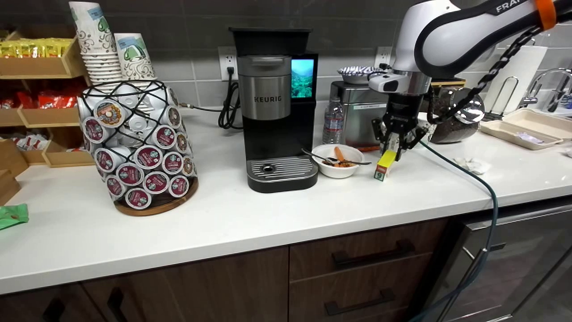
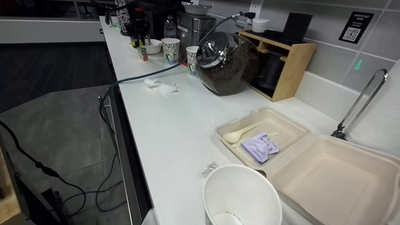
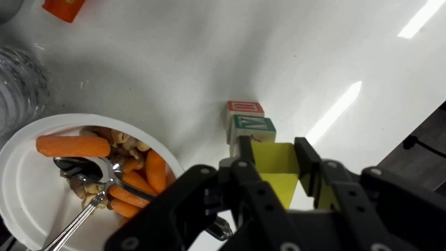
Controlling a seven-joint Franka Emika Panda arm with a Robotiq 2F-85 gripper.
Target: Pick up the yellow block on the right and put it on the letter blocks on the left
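One bowl (image 3: 33, 184) near letter blocks (image 3: 253, 124)

In an exterior view, the white arm (image 1: 453, 44) reaches in from the upper right and bends at its wrist (image 1: 415, 82) so that the gripper (image 1: 390, 153) points downward, and in the wrist view its two fingers (image 3: 308, 157) face each other, closed upon what lies between.

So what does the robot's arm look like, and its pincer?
The arm is glossy white and black, with a bright orange band and white lettering starting "FRAN". A black, twisted-looking cable runs alongside. The pincer is black, with jointed fingers and round screw heads.
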